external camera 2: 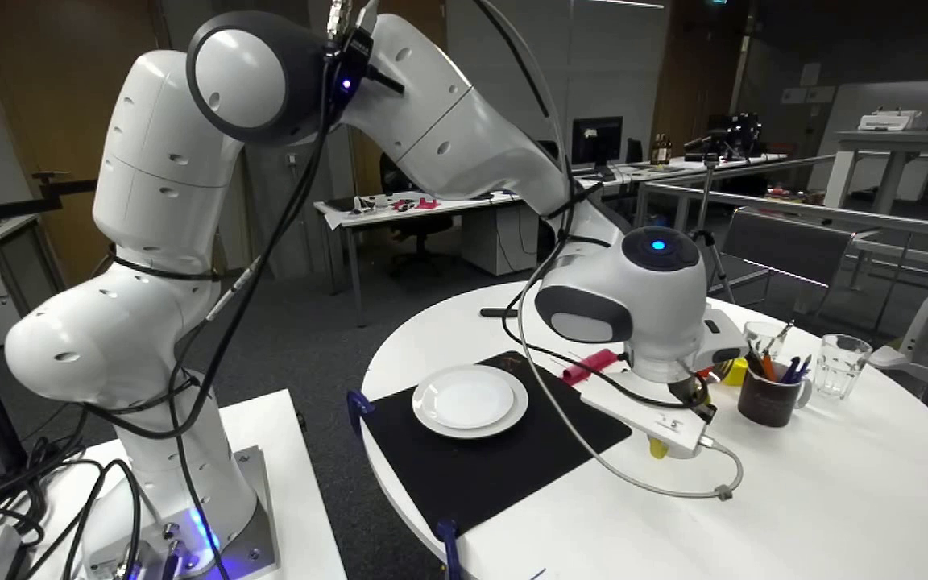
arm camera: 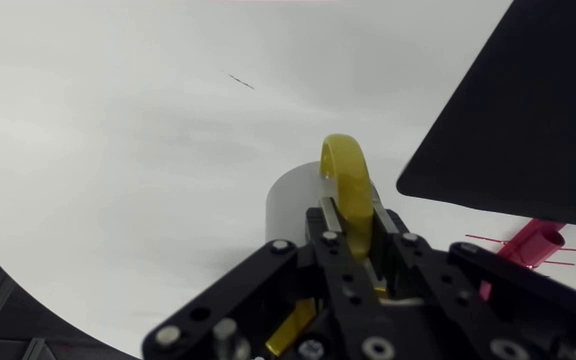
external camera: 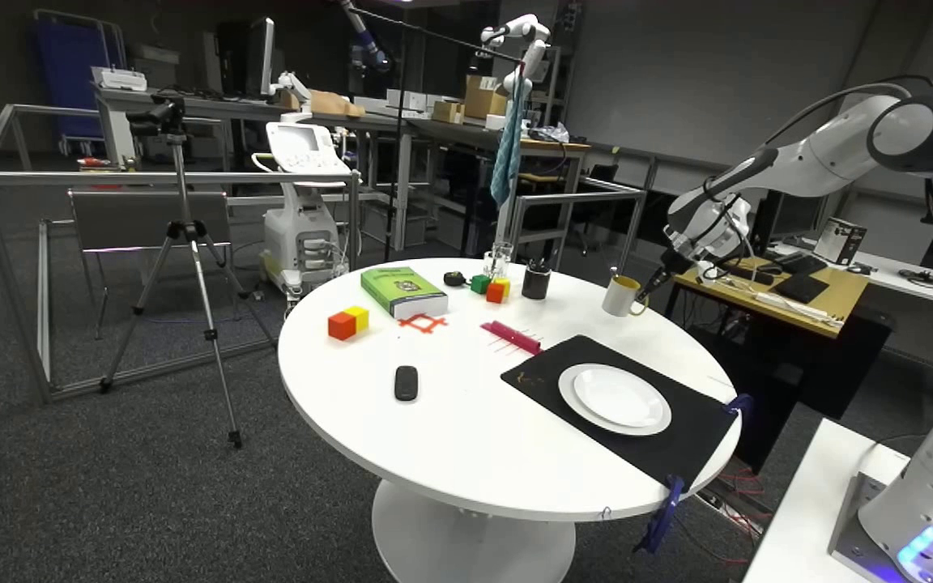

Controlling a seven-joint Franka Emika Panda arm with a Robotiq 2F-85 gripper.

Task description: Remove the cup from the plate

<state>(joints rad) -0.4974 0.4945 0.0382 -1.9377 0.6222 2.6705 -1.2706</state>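
Left of the gripper (arm camera: 354, 212) in an exterior view lie the stacked white plates (external camera 2: 474, 399), well apart from the mug (arm camera: 292, 205). In the wrist view the mug shows mostly just left of the gripper, probably glazed ceramic: rigid, modestly heavy, breakable. The gripper is clamped around its yellow handle (arm camera: 352, 185), a sound hold, though smooth glaze may let it pivot.

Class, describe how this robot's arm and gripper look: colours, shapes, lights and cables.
The arm is white, with rounded segments, dark joint covers and a blue light. Black cables and a grey cable run along it. The gripper has black linkages, silvery screws and pale strips.
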